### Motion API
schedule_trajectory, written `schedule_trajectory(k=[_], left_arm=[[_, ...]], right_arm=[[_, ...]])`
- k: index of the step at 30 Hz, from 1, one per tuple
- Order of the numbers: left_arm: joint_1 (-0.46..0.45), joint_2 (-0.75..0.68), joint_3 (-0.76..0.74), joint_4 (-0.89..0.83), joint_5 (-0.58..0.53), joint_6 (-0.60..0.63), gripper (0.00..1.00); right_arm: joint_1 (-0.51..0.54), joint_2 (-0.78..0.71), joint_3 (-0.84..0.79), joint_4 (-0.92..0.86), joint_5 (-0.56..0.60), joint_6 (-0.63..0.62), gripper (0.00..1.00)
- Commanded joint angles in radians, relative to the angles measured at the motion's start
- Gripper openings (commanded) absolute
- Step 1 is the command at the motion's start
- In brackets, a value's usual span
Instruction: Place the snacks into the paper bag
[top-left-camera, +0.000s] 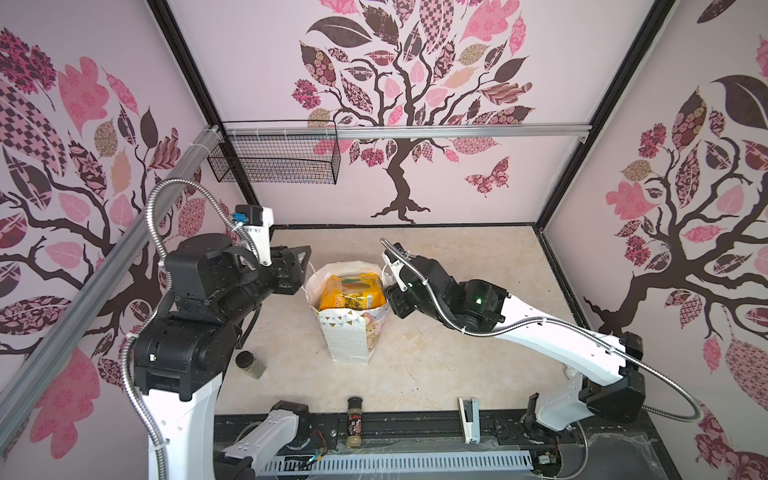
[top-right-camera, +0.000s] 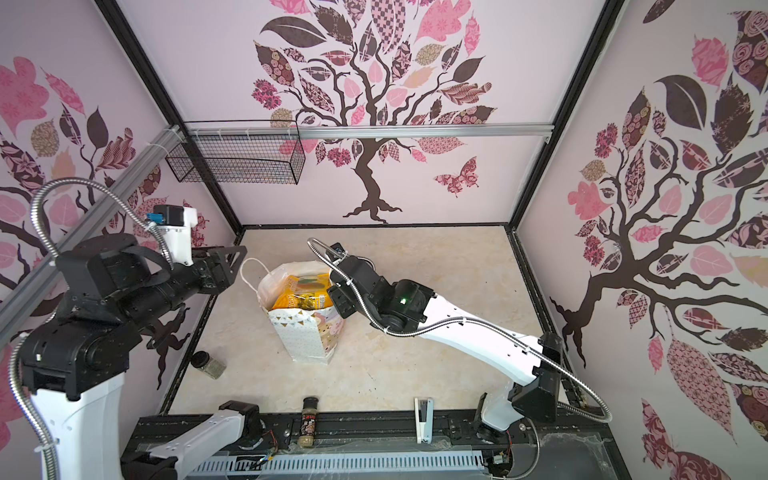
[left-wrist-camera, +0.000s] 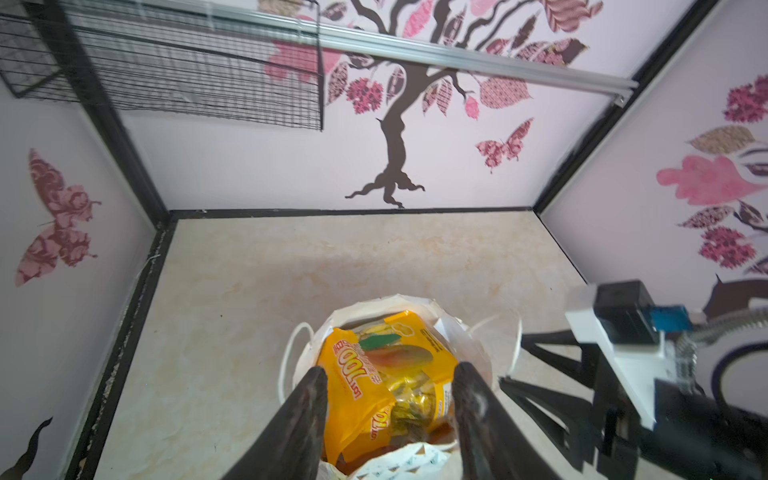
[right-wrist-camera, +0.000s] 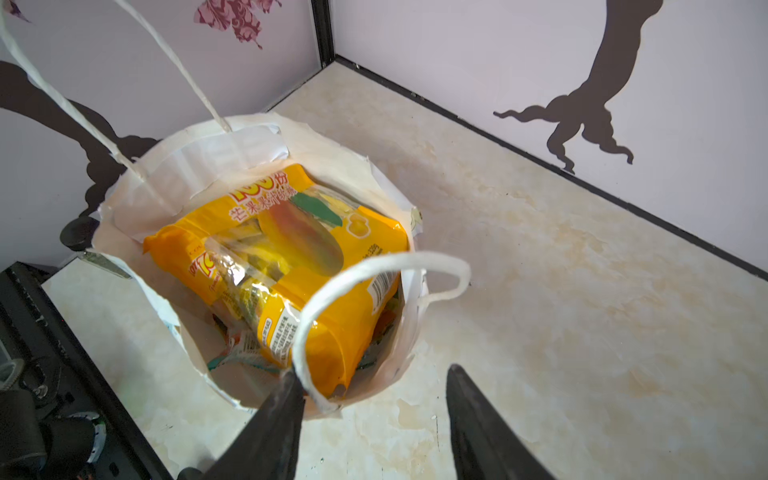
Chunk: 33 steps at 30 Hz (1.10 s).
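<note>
At the near edge of the table (top-left-camera: 457, 332), a spice bottle (top-left-camera: 354, 422) lies on its side across the black front rail, with a white stapler (top-left-camera: 468, 419) well to its right. A small dark-capped jar (top-left-camera: 249, 364) stands upright further in, near the left wall. The paper bag (top-left-camera: 349, 336) stands upright at mid-table with its mouth open. A yellow snack packet (top-left-camera: 353, 289) lies uppermost inside it, at rim level. In the right wrist view, edges of more packets (right-wrist-camera: 232, 353) show beneath the yellow one; their number cannot be determined. The left gripper (left-wrist-camera: 390, 368) is positioned beside the bag's left rim and above it. Its fingers are apart with nothing between them, and the bag mouth is visible through the gap. The right gripper (right-wrist-camera: 372, 370) is positioned at the bag's right rim. Its fingers are likewise apart and grip nothing. One white cord handle (right-wrist-camera: 386, 262) arches just in front of one right finger (right-wrist-camera: 274, 415); whether it touches the finger cannot be determined. On the back wall, a black wire basket (top-left-camera: 274, 162) hangs from the aluminium rail at upper left.
</note>
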Motion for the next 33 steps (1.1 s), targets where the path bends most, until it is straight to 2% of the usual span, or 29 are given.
schedule_trajectory(k=[1,3,4,8,10,16,21,27,33], left_arm=[[-0.200,0.099,0.000,-0.134,-0.241,-0.006,0.53],[-0.303,0.130,0.000,-0.127,-0.316,-0.016,0.56],[-0.322,0.150,0.009,-0.128,-0.327,-0.018,0.56],[-0.323,0.217,0.028,-0.121,-0.280,-0.009,0.57],[-0.323,0.246,0.015,-0.111,-0.259,-0.008,0.53],[-0.323,0.279,-0.080,-0.070,-0.244,-0.017,0.46],[-0.320,0.286,-0.175,-0.035,-0.245,-0.036,0.46],[-0.268,0.302,-0.244,0.025,-0.178,-0.039,0.41],[-0.223,0.369,-0.250,-0.016,-0.103,-0.014,0.29]], right_arm=[[-0.029,-0.028,-0.015,0.106,-0.034,-0.009,0.54],[-0.048,-0.024,-0.028,0.129,-0.062,-0.006,0.52],[-0.059,-0.021,-0.030,0.137,-0.077,-0.007,0.50],[-0.078,-0.008,-0.035,0.158,-0.131,-0.011,0.42],[-0.080,-0.012,-0.038,0.162,-0.140,-0.020,0.35],[-0.079,-0.070,-0.094,0.216,-0.193,-0.006,0.14],[-0.079,-0.121,-0.131,0.232,-0.223,0.008,0.02],[-0.079,-0.147,-0.131,0.224,-0.247,-0.002,0.00],[-0.080,-0.159,-0.141,0.230,-0.253,-0.007,0.00]])
